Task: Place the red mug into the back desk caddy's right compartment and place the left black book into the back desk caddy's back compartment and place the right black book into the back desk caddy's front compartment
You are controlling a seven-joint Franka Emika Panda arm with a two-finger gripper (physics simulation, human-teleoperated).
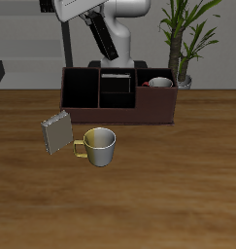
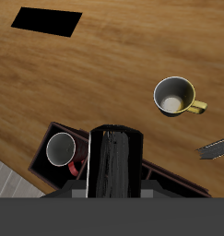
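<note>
Two mugs in sight: the red mug (image 1: 160, 84) sits inside the back desk caddy (image 1: 119, 109), in its right compartment (image 1: 158, 97) with the reddish-brown walls, and a pale mug (image 1: 99, 146) with a yellow handle stands out on the open bench. One caddy, set along the bench's back edge. One grey patterned book (image 1: 56, 132) leans just beside the pale mug, near it but apart. One black book (image 2: 116, 162) is up in the gripper (image 1: 105, 44), right over the caddy's black-walled middle sections; the fingers are pinched on it, though the wrist view shows mostly the book's dark cover. I can make out a second black book in the caddy's middle compartment. From mug and grey book down to the bench's front edge, bare wood.
</note>
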